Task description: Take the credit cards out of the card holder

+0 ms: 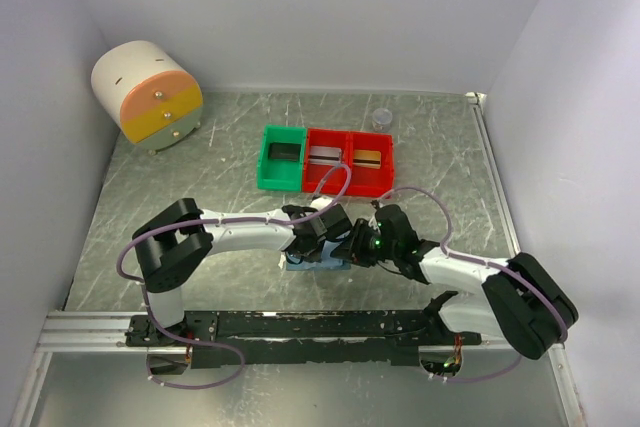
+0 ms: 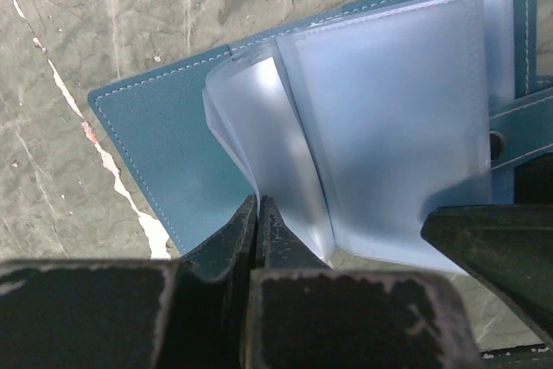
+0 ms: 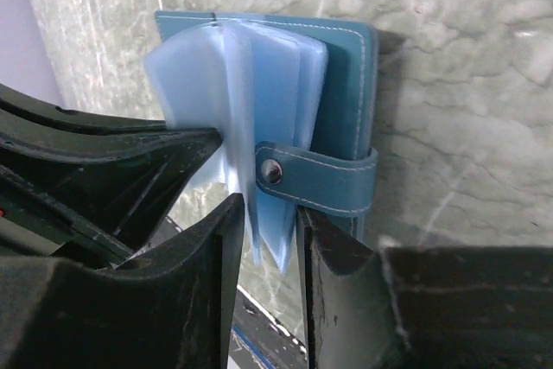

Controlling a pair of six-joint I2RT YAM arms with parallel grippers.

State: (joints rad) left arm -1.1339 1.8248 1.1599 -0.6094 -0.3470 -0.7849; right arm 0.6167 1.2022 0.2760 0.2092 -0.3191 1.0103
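The blue-grey card holder (image 1: 318, 267) lies open between both grippers, its clear sleeves (image 2: 389, 127) fanned up and looking empty. My left gripper (image 2: 257, 203) is shut, its tips meeting on the near edge of the leftmost curled sleeve. My right gripper (image 3: 270, 206) is open by a narrow gap, with the sleeves' lower corners hanging between its fingers and the snap strap (image 3: 333, 183) just above them. The credit cards lie in the bins: a dark card (image 1: 285, 154), a silvery card (image 1: 322, 155) and a gold card (image 1: 366, 158).
A green bin (image 1: 266, 169) and a red double bin (image 1: 389, 169) stand behind the grippers. A round cream and orange drawer unit (image 1: 148, 95) is at the back left. A small clear cup (image 1: 380, 118) sits near the back wall. White walls enclose the table.
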